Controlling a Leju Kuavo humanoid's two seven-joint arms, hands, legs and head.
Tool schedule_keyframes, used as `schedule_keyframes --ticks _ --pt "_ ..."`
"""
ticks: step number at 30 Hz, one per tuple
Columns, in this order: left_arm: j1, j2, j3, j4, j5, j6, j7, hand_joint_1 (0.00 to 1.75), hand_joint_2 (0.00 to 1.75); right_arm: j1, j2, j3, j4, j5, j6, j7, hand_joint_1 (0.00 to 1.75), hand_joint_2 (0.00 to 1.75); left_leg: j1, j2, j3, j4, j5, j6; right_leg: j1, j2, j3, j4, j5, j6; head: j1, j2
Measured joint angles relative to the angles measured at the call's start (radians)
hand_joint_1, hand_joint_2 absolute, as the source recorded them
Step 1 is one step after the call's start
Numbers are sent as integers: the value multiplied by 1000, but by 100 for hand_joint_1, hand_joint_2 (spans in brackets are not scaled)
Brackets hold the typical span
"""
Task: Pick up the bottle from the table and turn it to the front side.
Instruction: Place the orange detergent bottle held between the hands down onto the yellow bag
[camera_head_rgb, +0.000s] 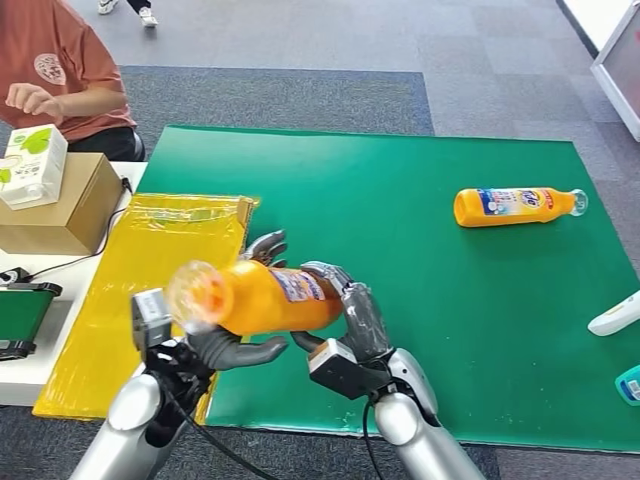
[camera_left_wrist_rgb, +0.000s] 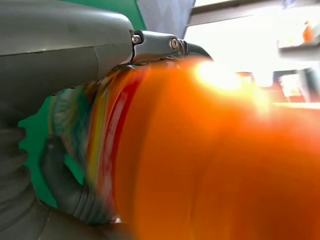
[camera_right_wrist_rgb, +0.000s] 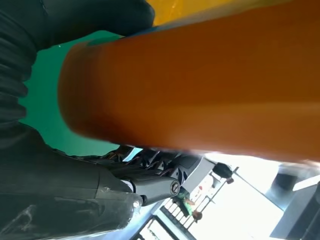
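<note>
While both arms reach in from below, an orange bottle (camera_head_rgb: 260, 297) is held lying on its side in the air, above the near edge of the green mat (camera_head_rgb: 362, 200). The left hand (camera_head_rgb: 226, 340) grips it from underneath near the capped end, which is blurred and points toward the robot's left; its dark fingers curl up behind the bottle and its thumb lies along the underside. The right hand (camera_head_rgb: 355, 320) wraps the bottle's other end, fingers curved over the top and palm against the base. Seen from the left wrist, the bottle (camera_left_wrist_rgb: 211, 160) is a blurred orange mass with a strip of coloured label, pressed against the left hand (camera_left_wrist_rgb: 64, 55). Seen from the right wrist, the bottle (camera_right_wrist_rgb: 196, 85) crosses the picture with the right hand (camera_right_wrist_rgb: 75, 200) close against it (the fingertips cannot be made out there).

Just left of the mat lies a yellow plastic sheet (camera_head_rgb: 151, 260). Farther out on the mat, well to the right, a second orange bottle (camera_head_rgb: 517, 206) lies on its side, cap pointing right. At the far left a cardboard box (camera_head_rgb: 68, 215) sits on a white table (camera_head_rgb: 23, 375), a white and green carton (camera_head_rgb: 30, 165) resting on top of it. Behind it sits a person (camera_head_rgb: 60, 65) in a reddish shirt.
</note>
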Motion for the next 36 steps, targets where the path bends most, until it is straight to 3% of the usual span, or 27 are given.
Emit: schedule_keyframes --ticks 4,8,12,22,24,26,28,32,36 --pt "-90 27 -63 48 -19 4 32 0 175 -34 5 22 64 -2 0 2 175 175 0 0 0 0 1 0 0 1 0 1 1 0 0 0" --pt "-111 54 -85 57 -15 12 32 0 175 -45 5 41 85 -11 2 3 175 175 0 0 0 0 1 0 0 1 -1 1 0 0 0 0" --pt "-116 71 -95 60 -20 23 24 175 175 -51 5 52 98 -14 7 6 175 175 0 0 0 0 0 -1 0 1 -1 1 0 -1 0 0" --pt "-105 83 -102 59 -91 90 17 175 175 -50 5 68 119 -7 11 33 175 175 0 0 0 0 0 -1 0 1 -1 0 0 -1 0 0" --pt "-105 85 -102 59 -99 93 18 175 175 -49 5 70 120 -5 12 33 154 175 0 0 0 0 0 -1 0 1 -1 1 0 -1 0 0" --pt "-105 87 -102 59 -103 93 19 175 175 -48 5 72 120 -3 12 34 67 175 0 0 0 0 0 -1 0 1 -1 1 0 -1 0 0" --pt "-105 90 -100 59 -109 97 21 175 175 -47 5 74 120 0 11 36 0 175 0 0 0 0 0 -1 0 1 -1 1 0 -1 0 0" --pt "-91 90 -89 51 -206 173 7 175 175 -46 5 78 118 5 7 54 0 175 0 0 0 0 0 -1 0 1 -1 1 0 -1 0 0" --pt "-51 79 -62 9 -531 410 -23 175 175 -30 5 52 100 -18 0 87 0 175 0 0 -1 0 0 -1 0 1 -1 0 0 -1 0 0"
